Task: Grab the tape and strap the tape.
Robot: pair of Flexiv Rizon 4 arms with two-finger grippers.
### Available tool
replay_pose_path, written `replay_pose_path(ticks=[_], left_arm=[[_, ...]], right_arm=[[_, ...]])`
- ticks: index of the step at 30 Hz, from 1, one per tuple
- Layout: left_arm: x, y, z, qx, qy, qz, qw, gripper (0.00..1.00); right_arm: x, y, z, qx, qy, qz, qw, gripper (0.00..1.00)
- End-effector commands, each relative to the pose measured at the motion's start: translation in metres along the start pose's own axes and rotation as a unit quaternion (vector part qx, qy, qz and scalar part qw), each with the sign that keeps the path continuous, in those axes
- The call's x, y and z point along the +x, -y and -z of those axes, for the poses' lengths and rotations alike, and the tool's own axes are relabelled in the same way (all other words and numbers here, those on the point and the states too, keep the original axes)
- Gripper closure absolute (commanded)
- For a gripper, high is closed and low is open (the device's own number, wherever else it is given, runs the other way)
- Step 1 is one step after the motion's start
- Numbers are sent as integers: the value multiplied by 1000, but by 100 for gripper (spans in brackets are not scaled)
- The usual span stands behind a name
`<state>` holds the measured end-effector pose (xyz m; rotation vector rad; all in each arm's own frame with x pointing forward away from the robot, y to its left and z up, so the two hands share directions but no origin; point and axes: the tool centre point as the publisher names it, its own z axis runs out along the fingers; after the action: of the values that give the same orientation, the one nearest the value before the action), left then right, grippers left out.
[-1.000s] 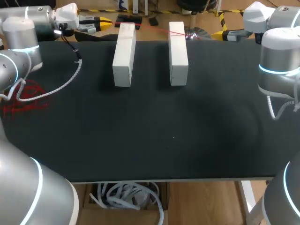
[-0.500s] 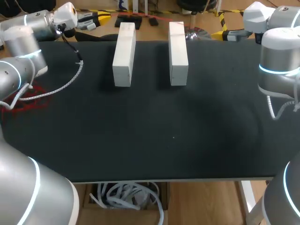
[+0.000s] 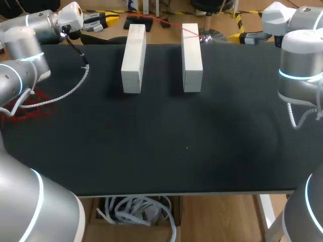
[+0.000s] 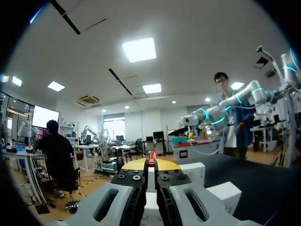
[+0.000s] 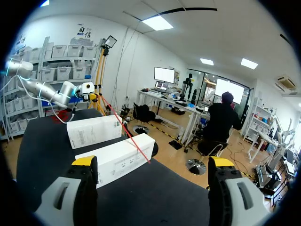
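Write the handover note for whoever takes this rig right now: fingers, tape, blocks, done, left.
Left gripper: fingers shut on the thin red tape, at the black table's far left.
Right gripper: open, empty, at the far right.
The tape runs straight from the left gripper over the far end of the right-hand white rectangular block; the left-hand white block lies parallel beside it.
Done: tape grabbed.
Left: strapping; no wrap shows on either block.

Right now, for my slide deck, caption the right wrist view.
Open right pincer facing two white blocks, red tape stretched across them.
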<state>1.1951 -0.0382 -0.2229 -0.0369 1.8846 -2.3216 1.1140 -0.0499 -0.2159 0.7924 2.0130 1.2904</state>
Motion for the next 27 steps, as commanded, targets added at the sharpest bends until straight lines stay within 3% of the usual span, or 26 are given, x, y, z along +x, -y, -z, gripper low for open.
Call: replay_pose_path(ticks=[1,4,14,27], left_arm=[[-7,-3,2,3,-342,1,940,100],[-7,-3,2,3,-342,1,940,100],[4,31,-6,83,-339,-30,937,100],[21,95,-15,80,-356,-47,930,100]], right_arm=[[0,0,0,-1,0,0,1000,0],[0,0,0,-1,0,0,1000,0],[0,0,0,-1,0,0,1000,0],[0,0,0,-1,0,0,1000,0]])
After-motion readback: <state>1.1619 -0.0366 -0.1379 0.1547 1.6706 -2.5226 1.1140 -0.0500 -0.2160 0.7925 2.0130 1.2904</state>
